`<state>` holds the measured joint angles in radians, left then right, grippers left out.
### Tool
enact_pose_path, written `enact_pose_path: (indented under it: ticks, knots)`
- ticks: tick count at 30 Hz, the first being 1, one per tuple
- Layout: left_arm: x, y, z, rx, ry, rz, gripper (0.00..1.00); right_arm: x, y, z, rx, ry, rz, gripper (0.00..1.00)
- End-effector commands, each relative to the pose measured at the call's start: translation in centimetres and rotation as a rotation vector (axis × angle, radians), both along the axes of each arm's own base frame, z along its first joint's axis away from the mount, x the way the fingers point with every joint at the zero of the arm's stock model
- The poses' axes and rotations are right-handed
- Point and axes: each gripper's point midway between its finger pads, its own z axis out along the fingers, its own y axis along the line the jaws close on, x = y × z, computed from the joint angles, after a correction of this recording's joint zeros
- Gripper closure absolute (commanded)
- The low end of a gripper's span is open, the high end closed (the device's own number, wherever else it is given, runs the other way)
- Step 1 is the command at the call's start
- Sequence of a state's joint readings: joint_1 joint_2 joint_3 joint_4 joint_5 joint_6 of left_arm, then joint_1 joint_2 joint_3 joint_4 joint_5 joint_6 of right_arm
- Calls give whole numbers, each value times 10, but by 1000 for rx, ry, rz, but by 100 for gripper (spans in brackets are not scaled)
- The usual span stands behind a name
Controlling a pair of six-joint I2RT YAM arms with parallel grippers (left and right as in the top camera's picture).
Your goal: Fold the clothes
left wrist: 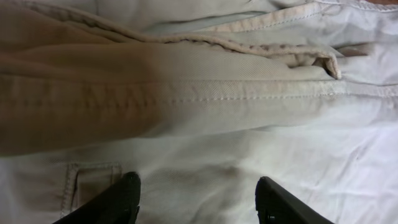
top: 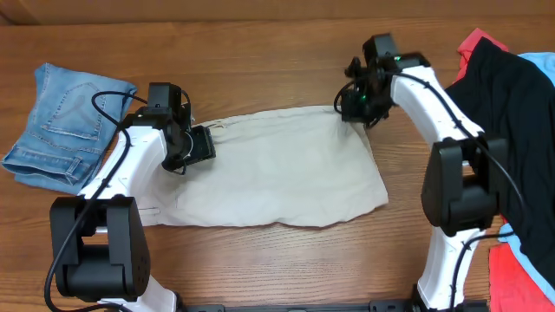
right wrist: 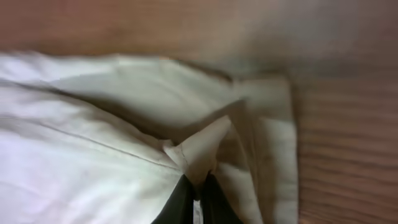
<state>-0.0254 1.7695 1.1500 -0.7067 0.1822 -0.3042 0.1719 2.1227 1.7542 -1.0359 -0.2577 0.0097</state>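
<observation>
Khaki shorts [top: 286,169] — spread on the tabletop [top: 260,35] between both end effectors; right end effector [right wrist: 198,200] pinching a corner fold [right wrist: 200,148]; left end effector [left wrist: 198,202] gaping, waistband [left wrist: 186,93] just ahead of it — I'd clamp that edge first, then lift both evenly.

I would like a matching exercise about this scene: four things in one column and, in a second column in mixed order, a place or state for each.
Column A
1. khaki shorts
2. blue jeans
3. left gripper
4. right gripper

Column B
a. shut, pinching a corner of the pale cloth
b. lying at the far left of the overhead view
c. open, just above the pale cloth
d. spread out in the middle of the overhead view

Pairs: 1-d, 2-b, 3-c, 4-a
</observation>
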Motion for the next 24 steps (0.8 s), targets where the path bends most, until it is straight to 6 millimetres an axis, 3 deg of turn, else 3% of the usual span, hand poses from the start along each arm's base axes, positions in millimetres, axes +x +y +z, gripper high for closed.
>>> enact_pose_path:
  ticks: [1,7,18,19,21,24]
  knots:
    - [-1,4,-4,13,6,-4,37,22,-5,68,-4,-178,-39,96]
    - [-1,4,-4,13,4,-4,37,31,-9,63,-29,-206,-51,96]
    - [0,8,-5,38,1,3,36,41,-32,8,-165,-143,-136,95]
    - [1,8,-4,38,-1,3,36,42,-34,7,-175,-144,-143,91]
    - [2,8,-4,38,-7,3,36,44,-39,1,-197,-138,-177,66]
    - [6,8,-3,39,-26,4,36,44,-41,0,-204,-135,-196,66]
